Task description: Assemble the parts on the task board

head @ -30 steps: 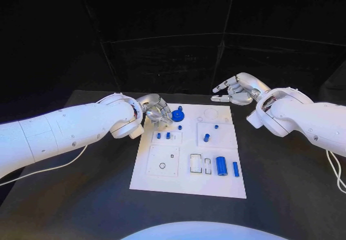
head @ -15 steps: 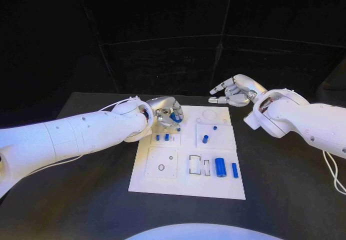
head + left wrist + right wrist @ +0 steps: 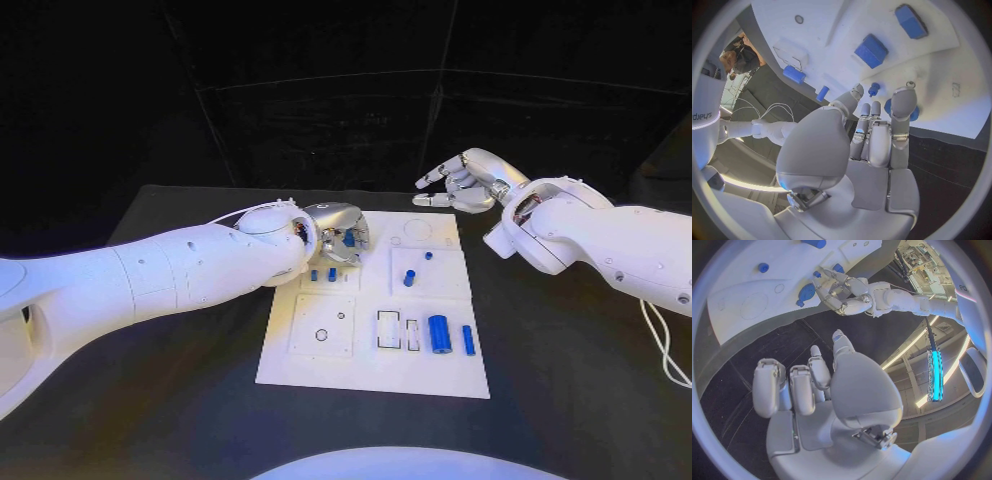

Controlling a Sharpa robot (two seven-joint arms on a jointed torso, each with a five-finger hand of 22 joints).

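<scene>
The white task board lies in the middle of the table. My left hand hovers over its far left corner, and its fingers lie over a round blue part. I cannot tell whether they grip it. Two short blue pegs stand just in front of that hand. Two more blue pieces sit mid-board, and two blue cylinders lie near the right edge. My right hand hangs above the table beyond the board's far edge, its fingers apart and holding nothing.
Black table surrounds the board on all sides. A white cable trails down from my right arm at the table's right side. Rectangular recesses and a small ring mark the board's near half.
My left hand has moved right across the board's far left corner and now covers the round blue part that stood beside it. The right hand has stayed in place.
</scene>
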